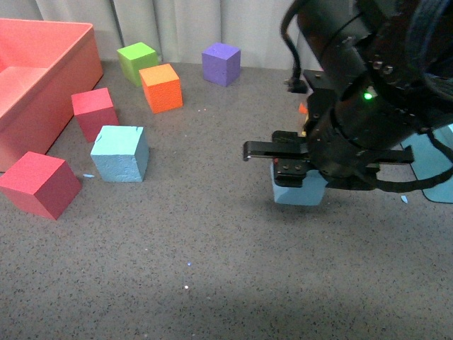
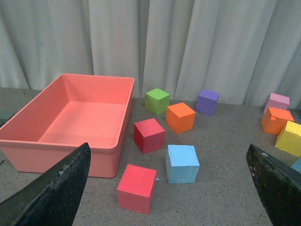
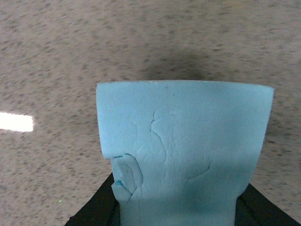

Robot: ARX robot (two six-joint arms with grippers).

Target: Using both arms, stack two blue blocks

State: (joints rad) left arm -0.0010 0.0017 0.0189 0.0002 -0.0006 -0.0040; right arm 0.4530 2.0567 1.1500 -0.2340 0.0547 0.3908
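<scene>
Right gripper [image 1: 301,176]: clenched on the held blue block [image 1: 300,191]. In my right wrist view my black fingers [image 3: 91,213] press against two opposite faces of it.
Held blue block: right of centre in the front view, under my right arm [image 1: 368,85]. Its face shows cracks and a chipped corner. I cannot tell whether it rests on the table [image 1: 212,269] or hangs just above it.
Left gripper [image 2: 168,146]: released, fingers spread wide with nothing between them; it does not show in the front view.
Second blue block [image 1: 120,154]: upright on the table, well apart from the held one, towards my left side.
Neighbours: one red cube [image 1: 94,112] just behind the second blue block, touching or nearly so, and another red cube [image 1: 39,184] near it, nearer to me.
Pink bin [image 1: 78,71]: far left, beside the red cubes.
Back row: green cube [image 1: 137,61] touching the orange cube [image 1: 161,87], purple cube [image 1: 221,64] apart from both.
</scene>
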